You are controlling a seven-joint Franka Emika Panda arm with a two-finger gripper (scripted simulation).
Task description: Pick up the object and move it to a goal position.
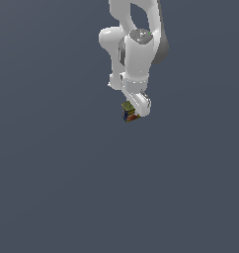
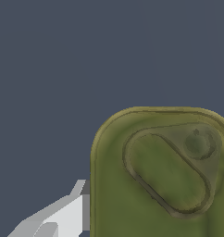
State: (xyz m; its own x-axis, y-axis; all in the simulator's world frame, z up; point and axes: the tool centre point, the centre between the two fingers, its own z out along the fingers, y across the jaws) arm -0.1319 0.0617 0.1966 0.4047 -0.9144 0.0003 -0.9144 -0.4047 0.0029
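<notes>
Olive can (image 2: 160, 180) lid fills lower right of wrist view; exterior shows fingers (image 1: 133, 112) gripping its label.

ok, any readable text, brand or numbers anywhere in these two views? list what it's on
None readable.
Can, side label: red, orange and blue patches in the exterior view, too small and blurred to make out any letters.
Can lid, wrist view: plain olive-green with an embossed pull-tab shape, no print.
Arm and one visible finger: plain white, no markings.
Background: flat grey, no signs.
</notes>
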